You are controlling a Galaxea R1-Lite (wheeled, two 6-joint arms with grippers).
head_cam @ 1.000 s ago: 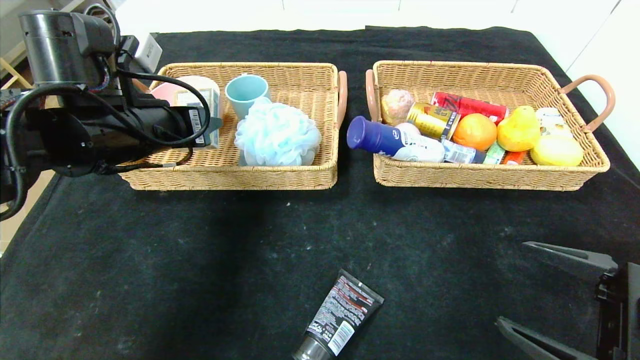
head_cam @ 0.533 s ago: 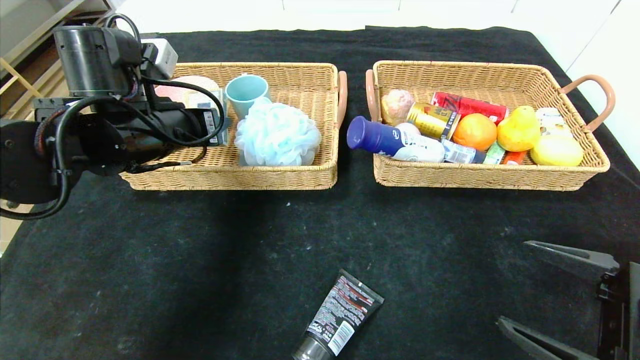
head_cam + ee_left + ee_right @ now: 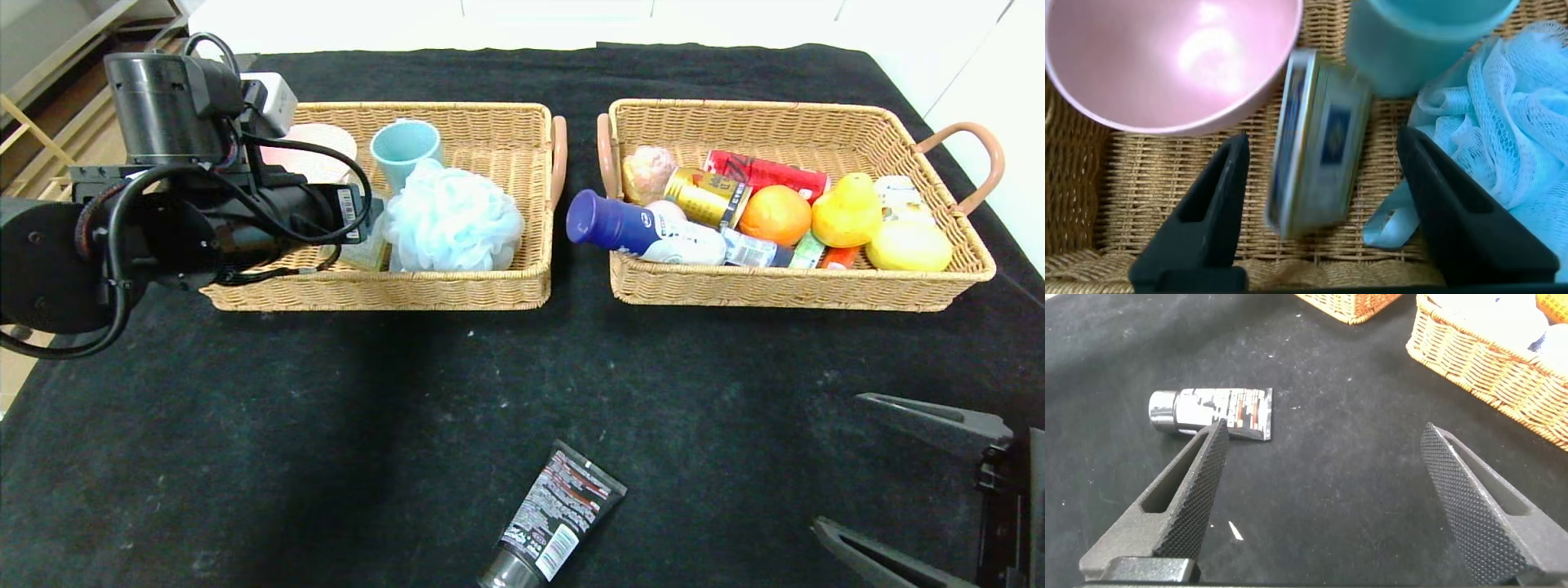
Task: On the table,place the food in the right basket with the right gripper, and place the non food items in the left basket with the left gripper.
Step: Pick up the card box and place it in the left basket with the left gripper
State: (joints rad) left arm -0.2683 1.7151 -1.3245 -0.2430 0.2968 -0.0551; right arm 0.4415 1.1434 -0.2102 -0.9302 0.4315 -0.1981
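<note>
Left basket (image 3: 457,286) was crowded where I reached: bowl (image 3: 1167,61), cup (image 3: 1421,37), loofah (image 3: 1503,122) hemmed the card box (image 3: 1315,147). Table (image 3: 326,425) open near me, only the black tube (image 3: 555,523) lying there.

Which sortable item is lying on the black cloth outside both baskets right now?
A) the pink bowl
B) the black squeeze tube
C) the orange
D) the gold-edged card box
B: the black squeeze tube lies alone on the table, in front of the two baskets.

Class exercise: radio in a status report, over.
Left gripper open over left basket, card box released. Right gripper open, parked. Black tube on table, unobstructed.
</note>
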